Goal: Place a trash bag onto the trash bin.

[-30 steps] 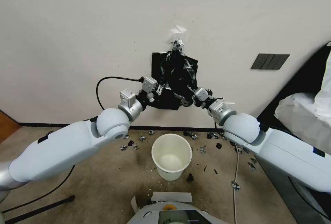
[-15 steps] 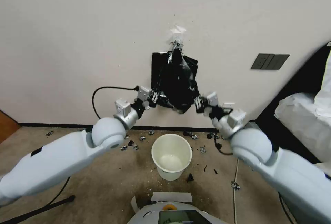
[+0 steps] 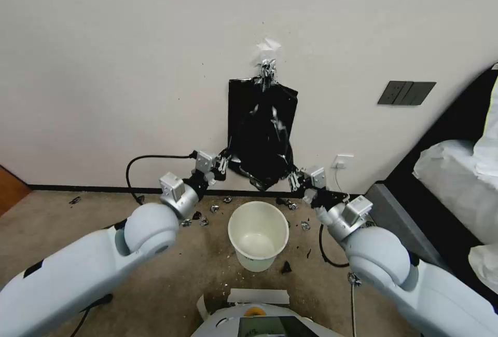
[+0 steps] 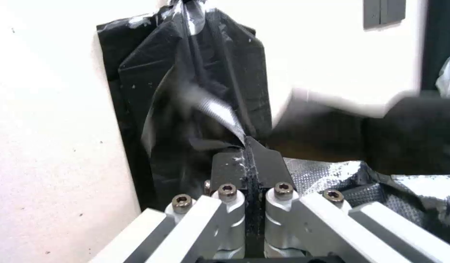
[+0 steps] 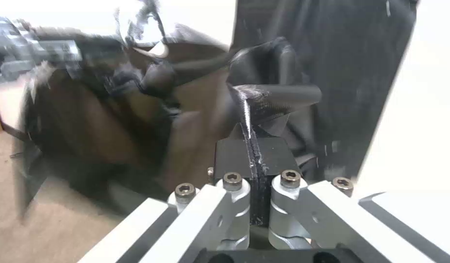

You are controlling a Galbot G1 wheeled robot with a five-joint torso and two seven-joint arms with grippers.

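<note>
Left gripper (image 4: 248,155): its black pads are pressed fully together, and a fold of the thin, glossy black plastic trash bag (image 3: 263,134) is pinched between them at the bag's lower left corner.
Right gripper (image 5: 252,146): likewise clamped flat, with a twisted pleat of the same film held at the lower right corner.
Bag position: it has come off the taped hook on the white wall (image 3: 104,67) and is held only by the grippers, in front of a flat black bundle of bags (image 3: 234,93), and its bottom edge is spread between the two grippers just above the bin.
Bin: the small round cream-white plastic trash bin (image 3: 258,256) stands upright and empty on the brown carpet (image 3: 155,274), directly below the bag, not touched by it.
Handling, judged: the film is taken to be very light, limp and slippery, and easily torn at a pinch point.
Grip advice, judged: the open hem is best gripped at two opposite points, so the mouth can be stretched over the rim.
</note>
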